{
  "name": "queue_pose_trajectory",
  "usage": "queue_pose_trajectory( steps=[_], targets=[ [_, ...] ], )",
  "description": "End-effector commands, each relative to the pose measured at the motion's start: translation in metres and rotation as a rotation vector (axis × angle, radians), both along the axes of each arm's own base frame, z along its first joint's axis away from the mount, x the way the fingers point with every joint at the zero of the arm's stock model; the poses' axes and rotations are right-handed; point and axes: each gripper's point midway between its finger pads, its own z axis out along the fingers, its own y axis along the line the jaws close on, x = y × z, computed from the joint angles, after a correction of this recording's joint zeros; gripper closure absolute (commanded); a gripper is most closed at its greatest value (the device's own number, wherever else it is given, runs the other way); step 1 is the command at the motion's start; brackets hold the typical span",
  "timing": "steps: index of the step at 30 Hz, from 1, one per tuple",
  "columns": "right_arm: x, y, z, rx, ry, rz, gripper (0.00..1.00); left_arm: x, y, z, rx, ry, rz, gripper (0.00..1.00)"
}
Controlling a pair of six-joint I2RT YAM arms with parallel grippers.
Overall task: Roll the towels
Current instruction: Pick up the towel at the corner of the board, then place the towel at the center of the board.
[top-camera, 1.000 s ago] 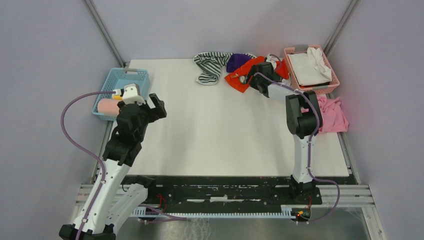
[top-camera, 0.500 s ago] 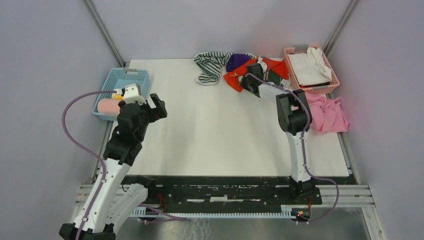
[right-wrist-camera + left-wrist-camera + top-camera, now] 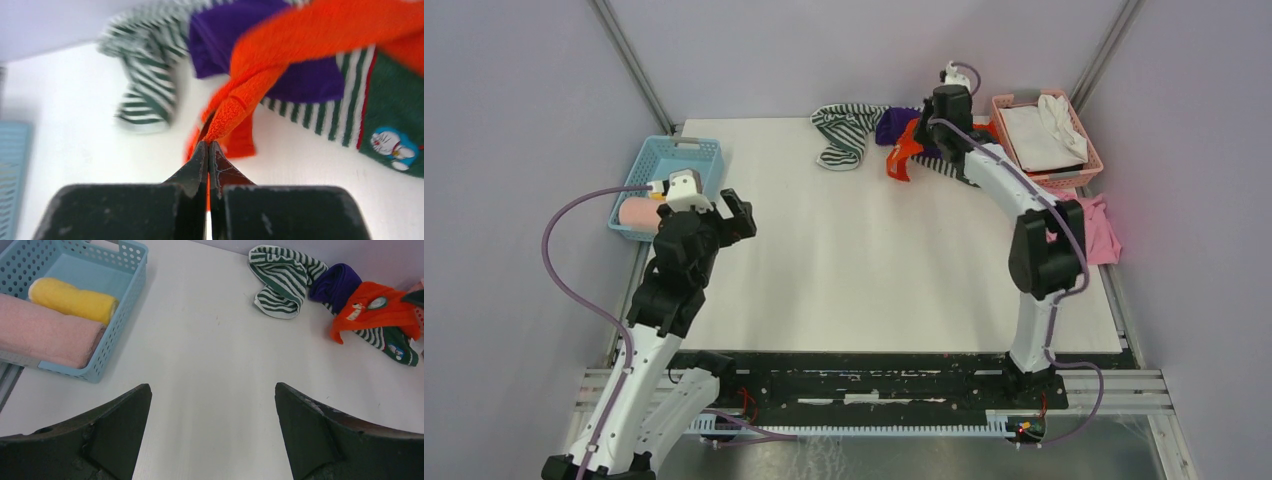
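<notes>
One pink basket (image 3: 1054,179) beside loose towels (image 3: 892,127)

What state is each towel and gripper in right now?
right gripper: shut on the orange towel
orange towel: pinched, partly lifted
left gripper: open, empty
striped towel: crumpled, unrolled
purple towel: bunched, unrolled
dark green towel: lying loose, unrolled
rolled pink towel: in the blue basket
yellow towel: rolled, in the blue basket
loose pink towel: crumpled, unrolled

No actual text readable anywhere tbh. Closest thing is a blue cartoon-cat patch (image 3: 393,144) on the dark green towel (image 3: 395,92), plus two small badges (image 3: 378,302) on the orange-red towel (image 3: 380,320), too tiny to make out
</notes>
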Motion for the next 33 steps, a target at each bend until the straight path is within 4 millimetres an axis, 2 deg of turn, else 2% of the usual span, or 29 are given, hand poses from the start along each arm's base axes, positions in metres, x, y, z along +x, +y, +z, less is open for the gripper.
queue_pose_trajectory(
  steps=[1,5,8,10,11,13,14,15,17,20,24,26,29,33],
  targets=[
    [-0.051,0.025,0.178,-0.026,-0.311,0.133,1.0,-0.003,-0.001,0.022,0.013,-0.086,-0.03,0.01],
    [-0.116,0.063,0.207,-0.05,-0.362,0.207,0.99,-0.009,-0.003,0.03,0.005,-0.119,-0.054,0.01],
    [-0.161,0.096,0.207,-0.003,-0.371,0.259,0.99,-0.014,-0.012,0.036,-0.013,-0.14,-0.105,0.01],
    [-0.186,0.123,0.194,0.034,-0.354,0.314,0.99,-0.016,-0.021,0.037,-0.032,-0.141,-0.153,0.01],
    [-0.197,0.139,0.186,0.042,-0.345,0.357,0.95,-0.016,-0.025,0.035,-0.04,-0.13,-0.172,0.01],
    [-0.216,0.174,0.16,0.035,-0.281,0.474,0.75,-0.017,-0.031,0.027,-0.059,-0.086,-0.197,0.01],
    [-0.223,0.19,0.139,0.013,-0.224,0.526,0.67,-0.017,-0.033,0.022,-0.07,-0.062,-0.204,0.01],
    [-0.232,0.2,0.125,0.0,-0.18,0.576,0.6,-0.017,-0.036,0.016,-0.08,-0.032,-0.213,0.01],
    [-0.247,0.207,0.101,-0.026,-0.113,0.64,0.51,-0.017,-0.041,0.003,-0.109,0.026,-0.221,0.01],
    [-0.263,0.193,0.07,-0.099,-0.041,0.687,0.43,-0.019,-0.045,-0.02,-0.156,0.106,-0.213,0.01],
    [-0.274,0.139,0.024,-0.305,0.065,0.634,0.37,-0.022,-0.051,-0.059,-0.242,0.245,-0.176,0.01],
    [-0.276,0.105,-0.006,-0.394,0.131,0.566,0.36,-0.024,-0.055,-0.085,-0.282,0.326,-0.157,0.0],
    [-0.27,0.065,-0.038,-0.421,0.22,0.462,0.37,-0.025,-0.06,-0.12,-0.335,0.427,-0.123,0.0],
    [-0.265,0.035,-0.073,-0.343,0.335,0.358,0.4,-0.024,-0.066,-0.155,-0.381,0.512,-0.094,0.02]
  ],
)
